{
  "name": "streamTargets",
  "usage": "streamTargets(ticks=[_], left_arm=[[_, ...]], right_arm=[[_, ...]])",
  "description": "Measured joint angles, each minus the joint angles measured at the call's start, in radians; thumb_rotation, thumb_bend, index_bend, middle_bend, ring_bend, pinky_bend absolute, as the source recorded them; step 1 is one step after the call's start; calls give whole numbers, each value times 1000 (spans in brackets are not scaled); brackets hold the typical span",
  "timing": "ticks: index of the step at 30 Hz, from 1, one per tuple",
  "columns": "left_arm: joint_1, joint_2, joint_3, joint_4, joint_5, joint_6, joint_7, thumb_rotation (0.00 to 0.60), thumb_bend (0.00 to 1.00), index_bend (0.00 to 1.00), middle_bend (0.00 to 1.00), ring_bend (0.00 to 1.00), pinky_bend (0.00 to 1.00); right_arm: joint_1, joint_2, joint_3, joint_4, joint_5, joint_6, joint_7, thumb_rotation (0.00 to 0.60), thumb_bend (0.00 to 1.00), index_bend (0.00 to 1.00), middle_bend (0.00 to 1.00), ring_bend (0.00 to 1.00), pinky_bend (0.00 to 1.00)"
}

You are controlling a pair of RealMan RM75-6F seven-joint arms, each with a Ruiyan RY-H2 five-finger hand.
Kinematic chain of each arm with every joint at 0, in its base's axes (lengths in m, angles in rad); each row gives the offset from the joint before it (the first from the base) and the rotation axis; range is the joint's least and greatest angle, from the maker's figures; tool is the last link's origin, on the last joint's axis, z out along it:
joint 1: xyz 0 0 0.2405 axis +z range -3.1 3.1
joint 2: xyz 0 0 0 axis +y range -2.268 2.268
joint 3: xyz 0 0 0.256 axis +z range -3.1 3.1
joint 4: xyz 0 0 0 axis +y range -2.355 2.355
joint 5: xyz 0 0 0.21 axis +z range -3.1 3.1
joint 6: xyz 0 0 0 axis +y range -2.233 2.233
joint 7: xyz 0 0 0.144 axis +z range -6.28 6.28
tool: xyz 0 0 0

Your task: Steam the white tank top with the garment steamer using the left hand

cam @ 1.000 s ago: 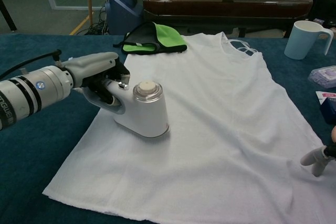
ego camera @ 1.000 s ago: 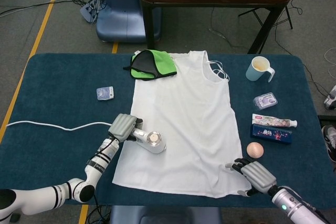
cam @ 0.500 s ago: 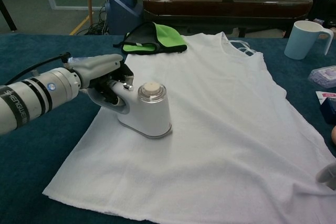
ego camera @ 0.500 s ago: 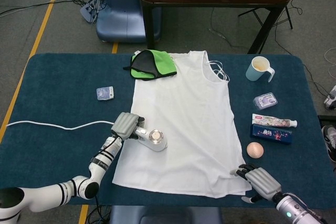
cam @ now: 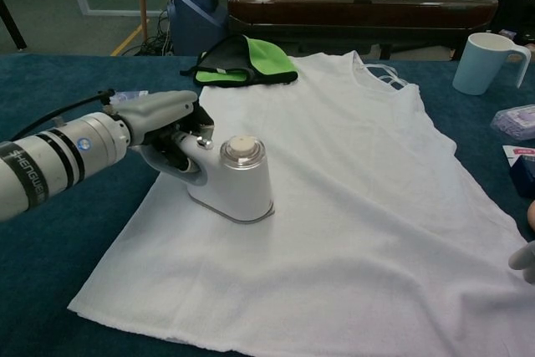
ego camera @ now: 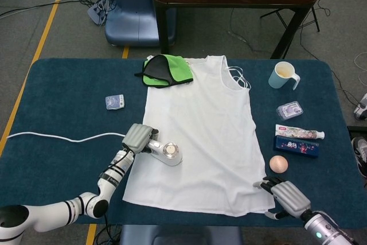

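My left hand [ego camera: 137, 137] reaches in low from the near-left, forearm stretched across the blue table [ego camera: 63, 107], fingers wrapped around the handle of the garment steamer [cam: 230, 181]. The steamer sits flat on the white tank top [ego camera: 200, 136], on the shirt's left edge a little below its middle. The tank top lies spread across the table's centre, neck toward the far side, beside a green and black cloth [ego camera: 166, 70].

My right hand [ego camera: 288, 198] rests at the shirt's near-right hem corner, back upward, dark fingers [ego camera: 267, 185] curled toward the fabric; I cannot tell whether they pinch it. In the chest view only a pale sliver of that hand [cam: 525, 261] shows at the right edge.

Compared with 0.5 s ago, the steamer has barely shifted, while my right hand has come slightly up and toward the hem. 1 s ago that hand lay further onto the fabric, and the steamer sat a touch nearer me.
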Motion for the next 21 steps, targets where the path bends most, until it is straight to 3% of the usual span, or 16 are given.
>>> streamTargets(ticks=[8,21], left_arm=[[14,22,23,-47,30,18,10,600,199,787,702,583,589],[40,66,51,-122,39,32,44,600,199,785,700,582,589]], right_arm=[[13,-22,38,20,-10,30,10,600,170,230,293,162,156],[81,-83,53,24,20,-98,-3,600,168,230,287,162,155]])
